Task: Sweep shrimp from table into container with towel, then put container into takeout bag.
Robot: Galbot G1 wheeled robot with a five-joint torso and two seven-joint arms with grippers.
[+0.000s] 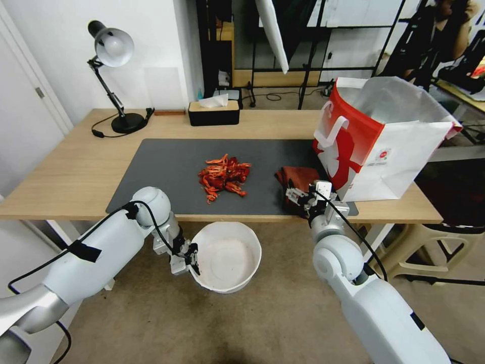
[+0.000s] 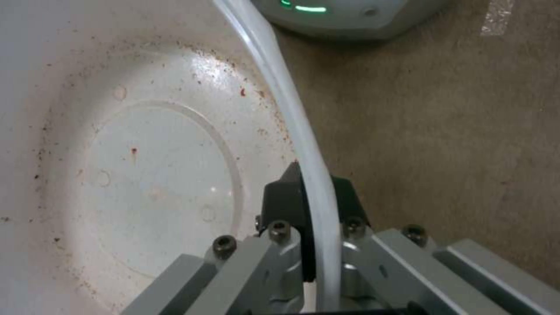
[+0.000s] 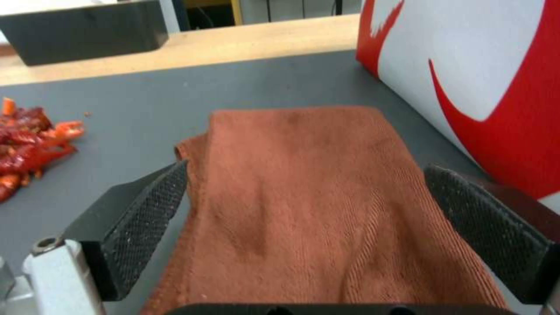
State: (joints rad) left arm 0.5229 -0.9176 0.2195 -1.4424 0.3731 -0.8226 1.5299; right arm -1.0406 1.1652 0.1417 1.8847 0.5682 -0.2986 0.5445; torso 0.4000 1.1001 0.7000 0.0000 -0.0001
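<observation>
- My left gripper pinched the rim of the white container, holding it below the table's near edge, over the carpet; its inside held only specks and stains, seen from the left wrist.
- The shrimp lay heaped mid-mat, none swept yet (by my reading, the whole sweep remained, bagging too).
- My right gripper sat spread wide astride the rust-red towel, pads beside its folds, not yet squeezing.
- The towel lay just beside the takeout bag, leaving little room on that side; bare grey mat ran between towel and shrimp, and from the shrimp to the near edge above the container.
</observation>
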